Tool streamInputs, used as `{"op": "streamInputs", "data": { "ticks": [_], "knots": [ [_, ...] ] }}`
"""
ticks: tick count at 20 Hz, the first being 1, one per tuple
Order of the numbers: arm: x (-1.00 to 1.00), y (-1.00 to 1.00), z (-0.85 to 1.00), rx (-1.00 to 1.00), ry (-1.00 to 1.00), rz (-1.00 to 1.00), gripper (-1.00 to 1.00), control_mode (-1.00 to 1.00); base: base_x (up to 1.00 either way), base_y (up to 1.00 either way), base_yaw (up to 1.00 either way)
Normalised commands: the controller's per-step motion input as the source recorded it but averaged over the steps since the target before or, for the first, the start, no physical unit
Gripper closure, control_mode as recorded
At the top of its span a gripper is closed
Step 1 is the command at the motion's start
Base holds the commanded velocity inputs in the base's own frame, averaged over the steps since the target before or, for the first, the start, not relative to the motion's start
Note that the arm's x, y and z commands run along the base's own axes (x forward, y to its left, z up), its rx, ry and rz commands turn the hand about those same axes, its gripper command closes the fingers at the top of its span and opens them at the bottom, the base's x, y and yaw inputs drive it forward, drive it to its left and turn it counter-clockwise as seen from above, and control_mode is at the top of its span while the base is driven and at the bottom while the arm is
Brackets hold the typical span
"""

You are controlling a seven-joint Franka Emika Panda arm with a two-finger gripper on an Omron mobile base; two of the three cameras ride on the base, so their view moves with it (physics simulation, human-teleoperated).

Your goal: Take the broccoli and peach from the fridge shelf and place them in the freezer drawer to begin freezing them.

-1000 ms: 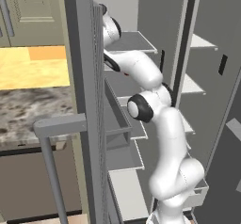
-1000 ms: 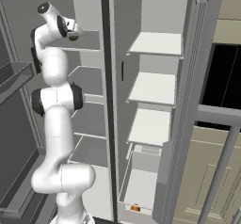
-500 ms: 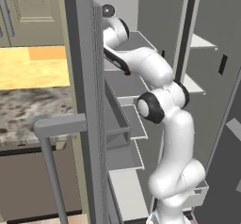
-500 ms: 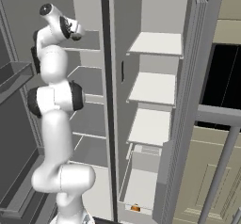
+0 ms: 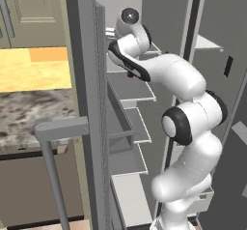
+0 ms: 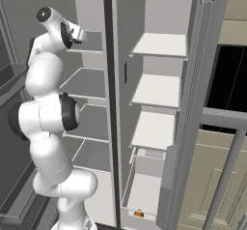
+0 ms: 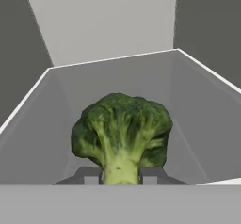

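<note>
At the upper shelf [image 7: 197,105] of the left compartment, the gripper [image 7: 121,175] is clenched on the stalk of the broccoli [image 7: 121,133]. The stalk sits between the two finger tips, with the head upright and above them. The hand view does not settle whether the broccoli has left the shelf or rests on it.

Over the last second the jaws have not altered. The arm [image 5: 178,79] has altered: its elbow has swung outward, away from the door edge, and has folded more, while the hand has drawn back outward from the upper shelf. The base has not driven, since both base views keep their framing.

Judgement: the grasp is complete and the arm is reconfiguring for withdrawal. The transfer stage has begun.

In the right base view a small orange thing [image 6: 138,214] lies at the front of the drawer [image 6: 154,220], at the bottom of the right compartment. It is probably the peach; it is too small to confirm. If so, the broccoli is the last item outstanding.

The next move calls for a clear pull out of the compartment, past the centre post, then a long descent to the drawer. The stalk grip is narrow, so a fast swing could tilt the head.
</note>
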Motion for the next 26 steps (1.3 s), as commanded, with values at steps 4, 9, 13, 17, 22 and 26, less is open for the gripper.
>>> {"op": "streamInputs", "data": {
  "ticks": [4, 9, 13, 17, 22, 26],
  "knots": [
    [-1.00, -0.46, 0.00, 0.11, -0.11, 0.00, 1.00, -1.00, 0.00, 0.00, 0.00],
    [-1.00, -0.25, 0.03, 0.01, -0.01, 0.04, 1.00, -1.00, 0.00, 0.00, 0.00],
    [-1.00, -0.16, 0.13, 0.00, 0.06, 0.00, 1.00, -1.00, 0.00, 0.00, 0.00],
    [-1.00, -0.26, 0.16, 0.00, 0.06, 0.00, 1.00, -1.00, 0.00, 0.00, 0.00],
    [-1.00, -0.25, 0.00, 0.00, 0.07, 0.01, 1.00, -1.00, 0.00, 0.00, 0.00],
    [-0.80, -0.15, -0.26, 0.00, 0.15, 0.01, 1.00, -1.00, 0.00, 0.00, 0.00]
  ]
}}
